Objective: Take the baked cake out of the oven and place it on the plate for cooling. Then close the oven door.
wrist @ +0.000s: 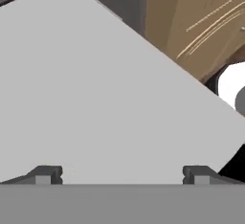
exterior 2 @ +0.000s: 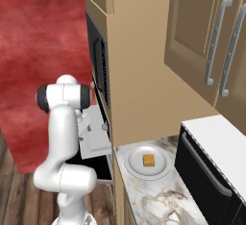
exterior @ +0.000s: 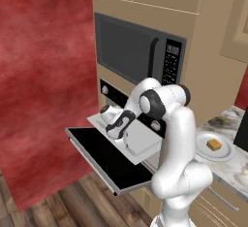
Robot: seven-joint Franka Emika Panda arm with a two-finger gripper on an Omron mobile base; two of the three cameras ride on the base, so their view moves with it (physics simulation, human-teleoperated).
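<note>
Fingertips are seen wide apart at the bottom of the hand view, nothing between them; gripper is spread wide and held just above the pale oven tray, which takes up most of that view. White arm is seen rising in the foreground of the left base view, elbow bent, hand reaching down over the tray (pulled out over the lowered door). Oven door is hinged down flat, dark glass facing up, so the oven is left open. Two round knobs are visible on the oven front, partly hidden by the arm. Baked cake is found resting on the plate, roughly centred, well apart from the gripper. Plate is set on the marble counter just right of the oven cabinet; in the right base view the cake and plate are seen clearly. Microwave is mounted above the oven, door shut. Red wall is seen behind, to the left.
</note>
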